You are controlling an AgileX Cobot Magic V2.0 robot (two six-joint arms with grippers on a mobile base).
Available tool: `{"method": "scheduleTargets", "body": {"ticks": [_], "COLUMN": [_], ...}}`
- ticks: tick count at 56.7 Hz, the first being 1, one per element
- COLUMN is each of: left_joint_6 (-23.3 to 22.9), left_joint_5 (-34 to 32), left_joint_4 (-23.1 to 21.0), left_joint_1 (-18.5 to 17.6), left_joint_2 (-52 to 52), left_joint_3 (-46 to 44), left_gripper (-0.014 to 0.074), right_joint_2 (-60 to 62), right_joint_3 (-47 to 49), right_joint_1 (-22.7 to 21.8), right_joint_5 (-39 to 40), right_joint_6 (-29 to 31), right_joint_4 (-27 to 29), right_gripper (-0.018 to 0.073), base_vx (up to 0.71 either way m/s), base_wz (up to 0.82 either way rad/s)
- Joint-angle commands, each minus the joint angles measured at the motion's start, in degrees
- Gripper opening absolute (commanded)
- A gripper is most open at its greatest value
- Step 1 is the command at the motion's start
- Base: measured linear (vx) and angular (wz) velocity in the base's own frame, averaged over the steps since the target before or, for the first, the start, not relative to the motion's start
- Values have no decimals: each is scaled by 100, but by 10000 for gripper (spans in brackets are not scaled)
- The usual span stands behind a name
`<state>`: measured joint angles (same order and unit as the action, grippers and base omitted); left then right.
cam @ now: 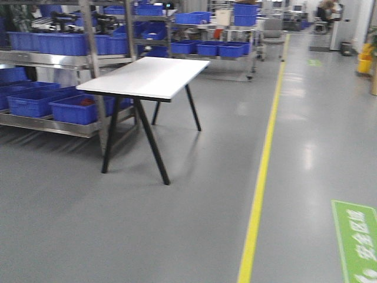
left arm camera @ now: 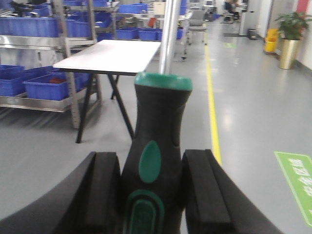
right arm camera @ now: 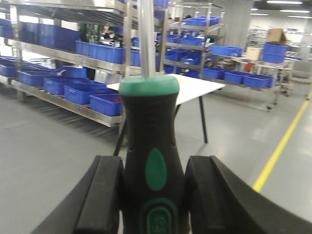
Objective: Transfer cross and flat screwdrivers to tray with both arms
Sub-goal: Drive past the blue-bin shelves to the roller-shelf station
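In the left wrist view, my left gripper (left arm camera: 152, 157) is shut on a screwdriver (left arm camera: 161, 112). Its black-and-green handle sits between the two black pads and its metal shaft (left arm camera: 169, 34) points up out of frame. The right wrist view shows the same: my right gripper (right arm camera: 155, 161) is shut on the other screwdriver (right arm camera: 148, 114), whose shaft (right arm camera: 147, 39) rises past the top edge. Both tips are out of view, so I cannot tell cross from flat. The tray is out of view. The front view shows neither gripper.
A white table on black legs (cam: 147, 76) stands ahead on the grey floor. Steel shelves with blue bins (cam: 35, 100) run behind it and to its left. A yellow floor line (cam: 265, 153) and a green floor marking (cam: 356, 242) lie to the right.
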<state>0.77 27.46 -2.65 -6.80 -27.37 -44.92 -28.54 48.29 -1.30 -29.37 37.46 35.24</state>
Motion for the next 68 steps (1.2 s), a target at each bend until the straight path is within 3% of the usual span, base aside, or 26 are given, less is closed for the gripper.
{"method": "scheduleTargets", "body": {"ticks": [1, 68], "left_joint_6": [-4, -4], "left_joint_5": [-570, -569], "left_joint_4": [-45, -45], "left_joint_1": [-34, -34], "left_joint_2": [-25, -25], "left_joint_3": [-156, -156], "left_gripper": [-4, -4], "right_joint_2": [-43, -43], "right_joint_3": [162, 162], "right_joint_1": [-10, -10], "right_joint_5": [437, 438], "right_joint_6": [22, 22], "right_joint_4": [152, 133], "right_gripper": [-9, -9], "base_vx": [50, 54], "base_wz": [43, 44]}}
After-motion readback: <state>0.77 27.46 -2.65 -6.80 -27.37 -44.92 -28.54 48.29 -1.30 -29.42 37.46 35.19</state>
